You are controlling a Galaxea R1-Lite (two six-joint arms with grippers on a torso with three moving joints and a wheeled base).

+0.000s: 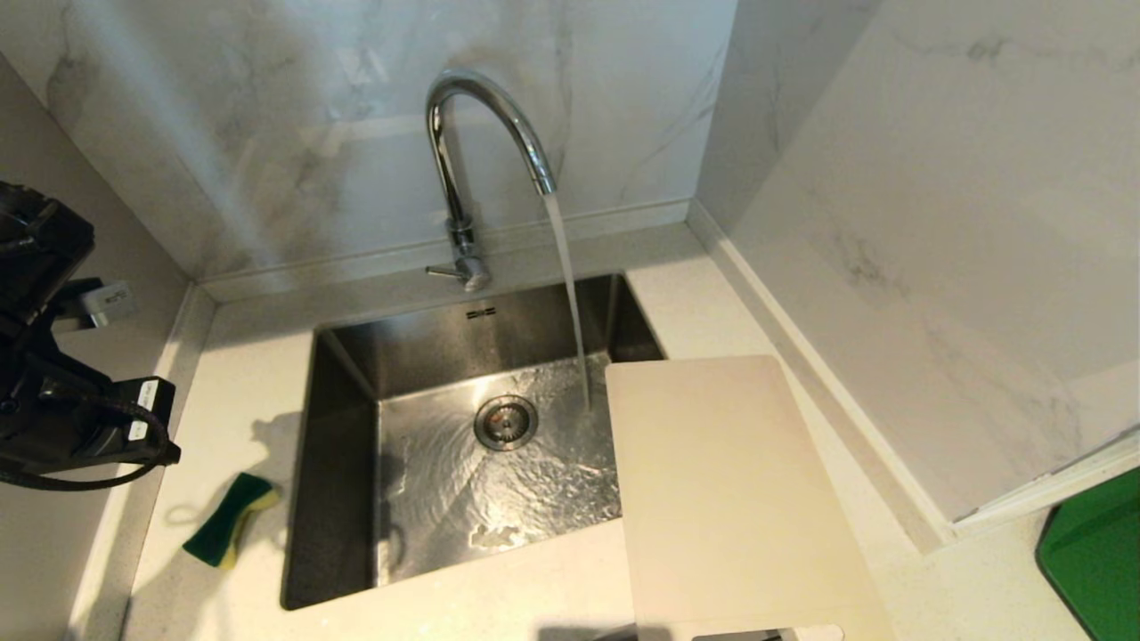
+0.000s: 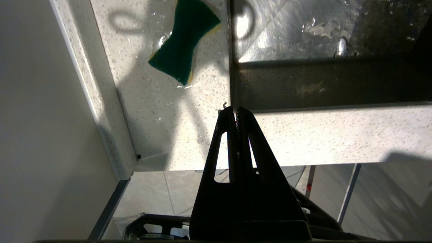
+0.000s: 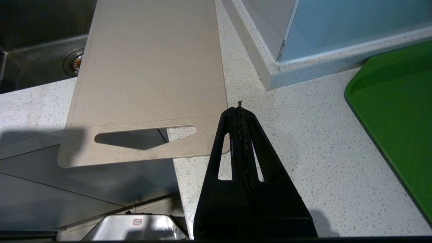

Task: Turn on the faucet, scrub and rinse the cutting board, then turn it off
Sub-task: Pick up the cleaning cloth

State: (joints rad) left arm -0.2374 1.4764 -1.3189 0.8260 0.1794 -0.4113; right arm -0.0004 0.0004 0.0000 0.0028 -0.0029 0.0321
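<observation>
Water ran from the faucet point(image 1: 485, 133), which stood at the back edge of the worktop point(image 1: 249, 374), and its stream fell into the steel sink point(image 1: 463, 445) just beside the far corner of the cutting board point(image 1: 721, 499). The cream board lay along the sink's right edge, one long side overlapping the basin, its slotted handle end jutting past the worktop's front edge. The left gripper point(image 2: 235, 109) hung above the worktop's front edge, near the sink's front left corner, fingers pressed together on nothing. A green-and-yellow sponge point(image 1: 227, 519) lay on wet worktop left of the sink. The right gripper point(image 3: 239, 108), fingers likewise closed and empty, hovered near the board's handle corner. A green tray point(image 1: 1095, 561) sat at the worktop's right edge
</observation>
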